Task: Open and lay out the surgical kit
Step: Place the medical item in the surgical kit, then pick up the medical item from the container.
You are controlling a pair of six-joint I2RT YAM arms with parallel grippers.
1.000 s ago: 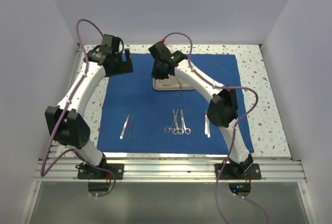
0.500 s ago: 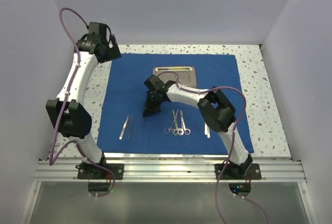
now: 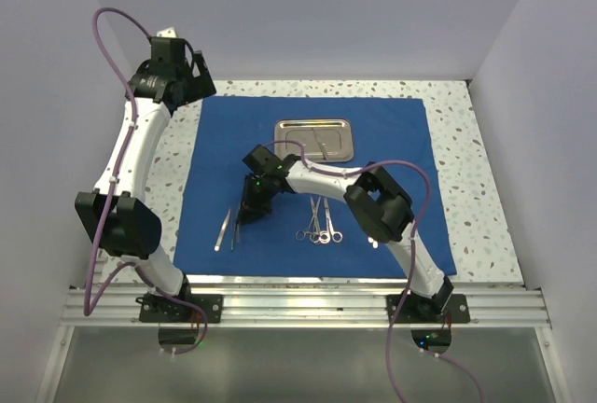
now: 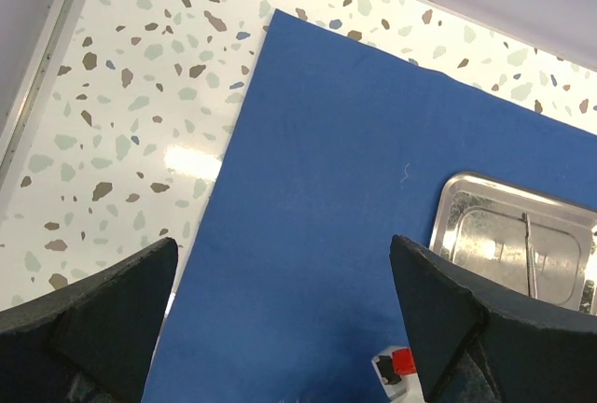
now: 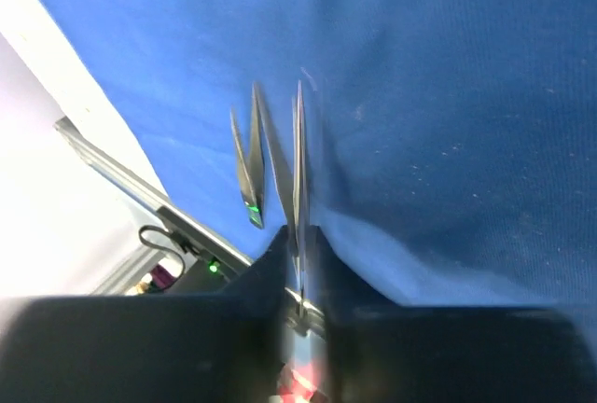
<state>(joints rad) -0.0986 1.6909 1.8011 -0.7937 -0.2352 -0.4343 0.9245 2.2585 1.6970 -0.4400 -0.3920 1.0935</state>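
Blue cloth wrap (image 3: 392, 142) lies flat mid-frame; right gripper (image 5: 298, 246), at the steel tray (image 3: 313, 121) 1 s ago, is now lower left, pinched on a slim steel instrument (image 5: 298, 142) beside the tweezers (image 3: 224, 229), i.e. lay-out prob. continues; left gripper (image 4: 280, 296), upper left, fully spread, empty.

Right gripper (image 3: 247, 215): left the tray (image 3: 312, 122) and crossed the cloth (image 3: 401, 198) to the near-left. It is now low, just beside the tweezers (image 3: 224, 230), with a slim silver tool (image 5: 298, 142) pinched in it. The tray was partly hidden under the arm a second ago and is now almost fully in view.
Left gripper (image 4: 284, 277): pulled back from the cloth's far-left corner toward the far-left corner of the surface (image 4: 112, 95).
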